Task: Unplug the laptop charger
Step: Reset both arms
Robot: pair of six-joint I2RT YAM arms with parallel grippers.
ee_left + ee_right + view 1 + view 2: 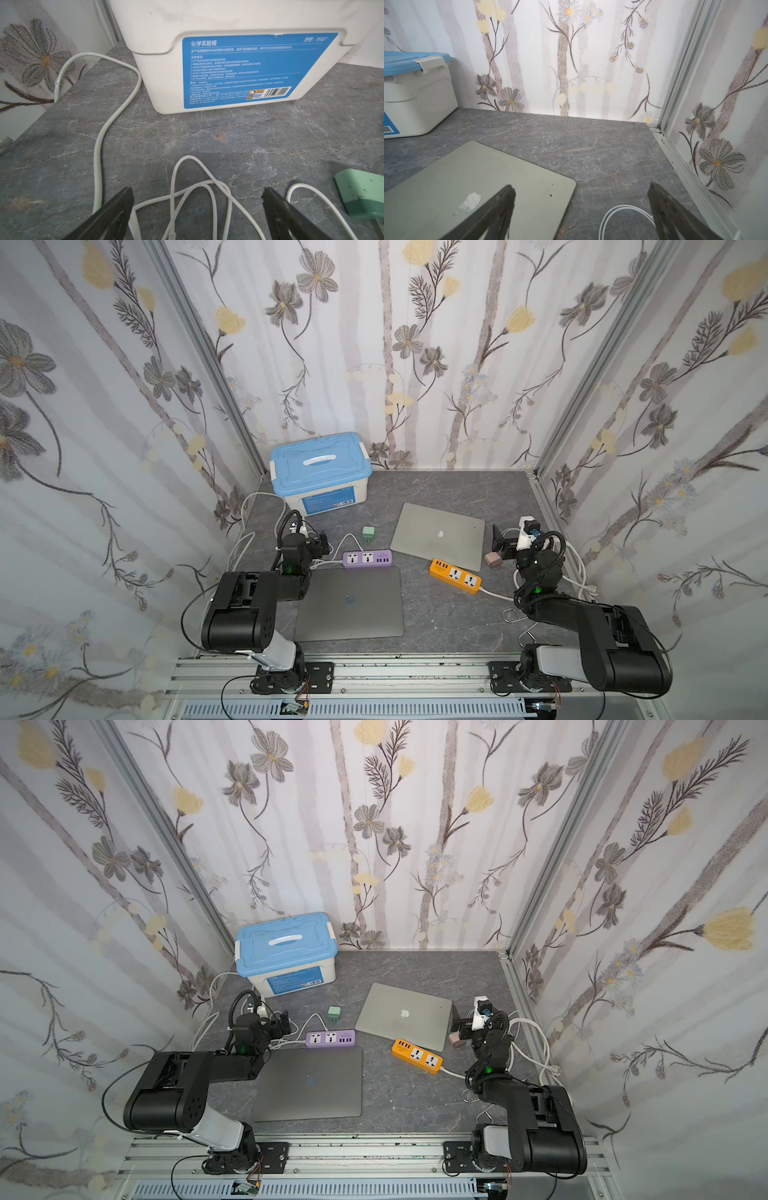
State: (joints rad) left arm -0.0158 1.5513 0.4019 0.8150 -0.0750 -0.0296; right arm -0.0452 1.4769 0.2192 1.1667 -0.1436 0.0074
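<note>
A silver laptop [438, 535] lies shut at the back right, and a dark grey laptop [351, 603] lies shut at the front. A pink charger block [493, 561] sits by the silver laptop's near right corner; I cannot tell whether it is plugged in. My right gripper [498, 541] hangs open well above that block, over a white cable loop [623, 209] and the silver laptop's corner [467, 187]. A green charger block [368, 535] lies loose behind the purple power strip [368, 559]. My left gripper [198, 190] is open over thin white cables [207, 187].
An orange power strip [455, 576] lies between the laptops, its white cord running right. A blue-lidded white box [320, 472] stands at the back left. A thick white cord [99, 145] snakes along the left wall. The patterned walls close in on three sides.
</note>
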